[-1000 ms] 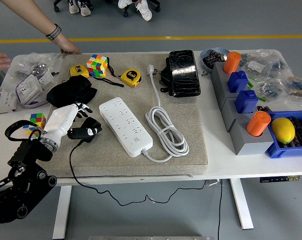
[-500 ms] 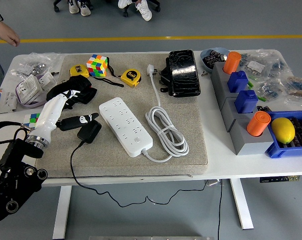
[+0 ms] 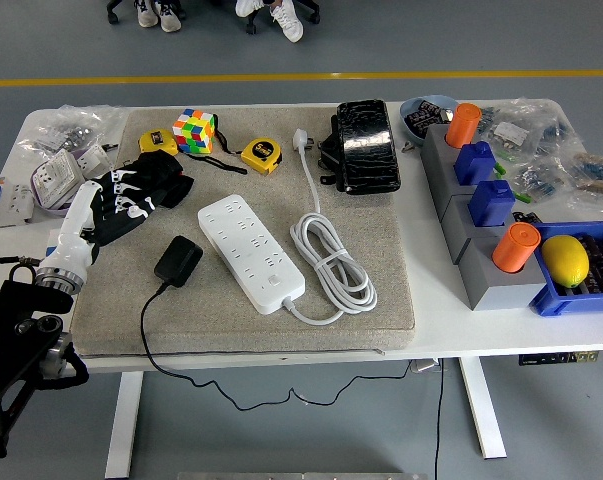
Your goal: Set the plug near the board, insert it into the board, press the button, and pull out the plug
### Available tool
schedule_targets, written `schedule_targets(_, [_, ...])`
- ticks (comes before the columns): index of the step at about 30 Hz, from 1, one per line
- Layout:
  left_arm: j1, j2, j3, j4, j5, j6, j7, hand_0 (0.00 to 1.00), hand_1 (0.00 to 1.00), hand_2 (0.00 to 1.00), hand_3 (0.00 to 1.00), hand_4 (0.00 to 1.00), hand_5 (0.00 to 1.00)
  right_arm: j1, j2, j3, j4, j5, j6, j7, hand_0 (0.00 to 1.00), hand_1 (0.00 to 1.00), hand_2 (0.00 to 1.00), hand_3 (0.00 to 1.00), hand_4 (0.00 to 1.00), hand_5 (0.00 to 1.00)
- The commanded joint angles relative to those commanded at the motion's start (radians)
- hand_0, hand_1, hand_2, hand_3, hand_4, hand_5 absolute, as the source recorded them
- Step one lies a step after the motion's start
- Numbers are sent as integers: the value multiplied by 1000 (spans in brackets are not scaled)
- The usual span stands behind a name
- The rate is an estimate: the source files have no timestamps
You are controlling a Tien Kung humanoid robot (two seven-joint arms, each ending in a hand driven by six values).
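Plug: the black plug (image 3: 178, 260) lies flat on the grey mat (image 3: 381, 290), just left of the power strip, held by nothing; its black cord (image 3: 146, 340) runs off the mat's near edge and hangs under the table.
Power strip: the white power strip (image 3: 251, 252) lies diagonally on the mat; its own white cable (image 3: 331, 265) is coiled just to its right, and the white plug end (image 3: 301, 139) lies beyond it, near the mat's far edge.
Left hand: the left hand (image 3: 121, 195) hovers to the left of the power strip, beyond the plug and apart from it, fingers spread and empty, over a black bundle (image 3: 166, 172).
Right hand: out of view.
Beyond the power strip: a Rubik's cube (image 3: 194, 130), a yellow tape measure (image 3: 261, 155) and a black pouch (image 3: 364, 145).
Right of the power strip: grey blocks (image 3: 461, 225) carrying orange cylinders (image 3: 516, 246) and blue pieces (image 3: 491, 201), then a blue bin (image 3: 546, 298) with a lemon (image 3: 565, 260).
Writing: none can be read; any labels are too small.
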State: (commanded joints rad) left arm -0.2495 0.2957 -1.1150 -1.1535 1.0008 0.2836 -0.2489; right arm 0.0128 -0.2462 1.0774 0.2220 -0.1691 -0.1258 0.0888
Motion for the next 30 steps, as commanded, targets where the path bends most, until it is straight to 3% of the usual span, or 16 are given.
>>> schedule_targets(15, [24,12,-95,-22,-4,-8,11,287,324,458,570,797,292,19,-3,-83,-12,58,26,-51,559,591,535,511,827,355])
schedule_targets(30, [41,25,-93,-23,-1,-12,17,290,325,459,568,792,294,13,-15,-116,-14,70,32,-71,554,604,547,512,853,385])
